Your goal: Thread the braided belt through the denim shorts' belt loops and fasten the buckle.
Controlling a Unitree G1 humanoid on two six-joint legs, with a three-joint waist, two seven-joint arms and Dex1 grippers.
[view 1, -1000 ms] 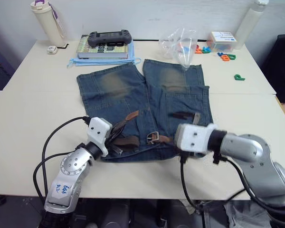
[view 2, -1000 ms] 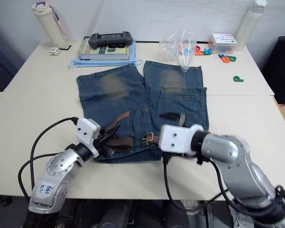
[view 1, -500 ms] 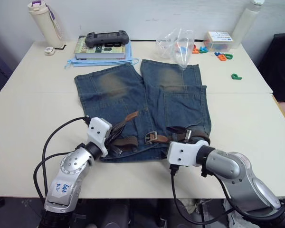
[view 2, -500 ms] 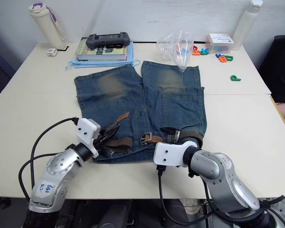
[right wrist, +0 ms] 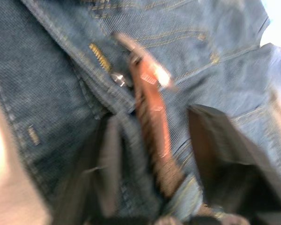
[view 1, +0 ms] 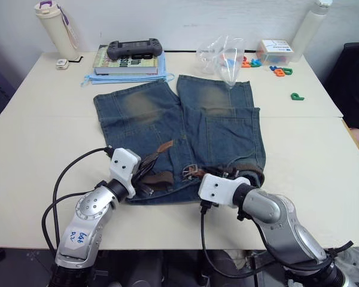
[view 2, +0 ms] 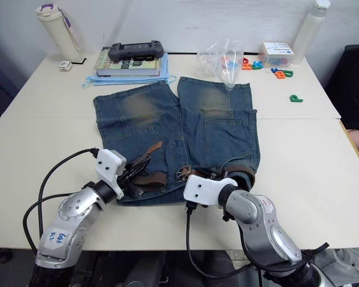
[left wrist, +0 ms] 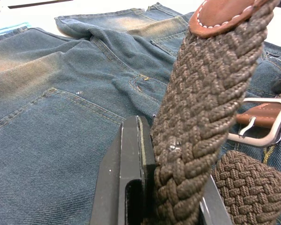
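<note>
Lying flat on the table (view 1: 36, 143), the denim shorts (view 1: 179, 128) have their waistband toward the robot. The left gripper (left wrist: 171, 187) has its fingers clenched on the braided belt (left wrist: 201, 108) near its tan end. The right gripper (right wrist: 152, 154) has its fingers spread apart, straddling the belt's brown leather tab beside the buckle (view 1: 191, 172) at the waistband.

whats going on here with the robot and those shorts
The robot is working a braided belt onto denim shorts spread flat on a table. Its left gripper is clamped on the woven strap near one tan end. Its right gripper is open at the waistband, with the belt's tan leather end between its fingers. The buckle lies unfastened on the denim, so fastening is not done yet.
</note>
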